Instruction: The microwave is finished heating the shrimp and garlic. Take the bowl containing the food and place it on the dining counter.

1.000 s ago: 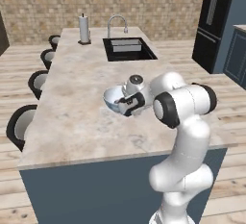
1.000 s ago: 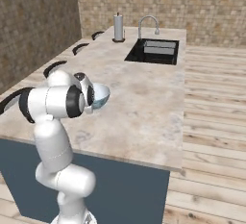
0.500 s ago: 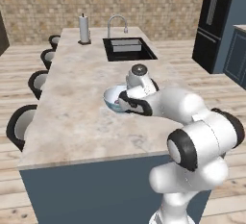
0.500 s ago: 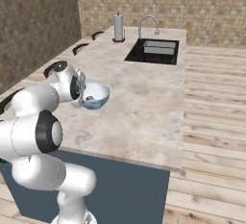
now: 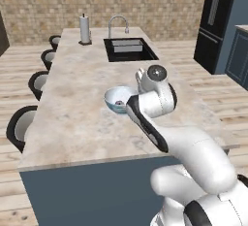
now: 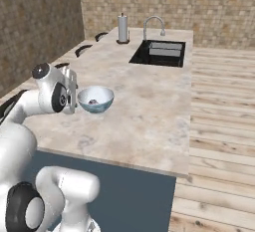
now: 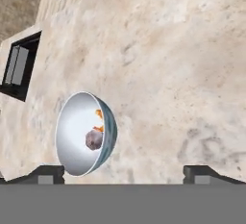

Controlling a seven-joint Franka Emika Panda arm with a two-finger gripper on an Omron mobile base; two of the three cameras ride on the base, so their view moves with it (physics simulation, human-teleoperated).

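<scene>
Fingers [image 7: 123, 172] are spread wide now, nothing between them. A sec ago they were clamped on the bowl's rim; half a sec ago they let go, and the arm has since swung round and pulled back toward the robot.

Bowl [image 5: 119, 99] sits upright on the table [image 5: 72, 118], free of the fingers. In the hand view it lies just ahead of the left fingertip [image 7: 45, 174], near it but not touching, ahead of the left half of the gap. Inside: garlic [image 7: 93, 140] w/ the orange shrimp [image 7: 99, 114] right beside it, both still in the bowl. Bowl hasn't shifted since release, same spot on the marbled top.

From the right base view the hand hangs just beside the bowl [image 6: 95, 98], on the robot's side of it, clear of the rim. Sink [image 5: 129, 49] and faucet [image 5: 117, 24] lie well beyond the bowl, far end of the table; stools [image 5: 22, 125] along the far edge from the fingers.

What it means: bowl's on the dining table, food in, grip off. Looks like the placing is done, as far as I can judge; only backing the arm away is left. Only risk I see: a fingertip clipping the rim on the way out, since it's close.
</scene>
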